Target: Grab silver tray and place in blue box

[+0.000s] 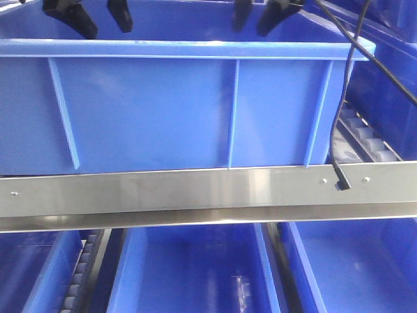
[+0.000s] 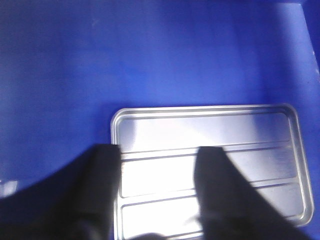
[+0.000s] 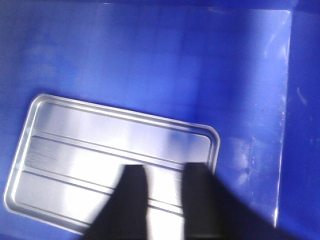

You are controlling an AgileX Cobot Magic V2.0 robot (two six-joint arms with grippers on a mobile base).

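Left wrist-mounted view has the silver tray [image 2: 207, 167] lying flat on the floor of the blue box [image 2: 150, 55], right under the left gripper [image 2: 157, 190], whose jaws are spread wide with nothing in them, one finger over the tray's short edge. Right gripper [image 3: 160, 200] is also spread and empty over the tray's other end, so neither arm looks clearly nearer. Tray's long axis runs across both jaw gaps, so I'd guess it's basically placed already.
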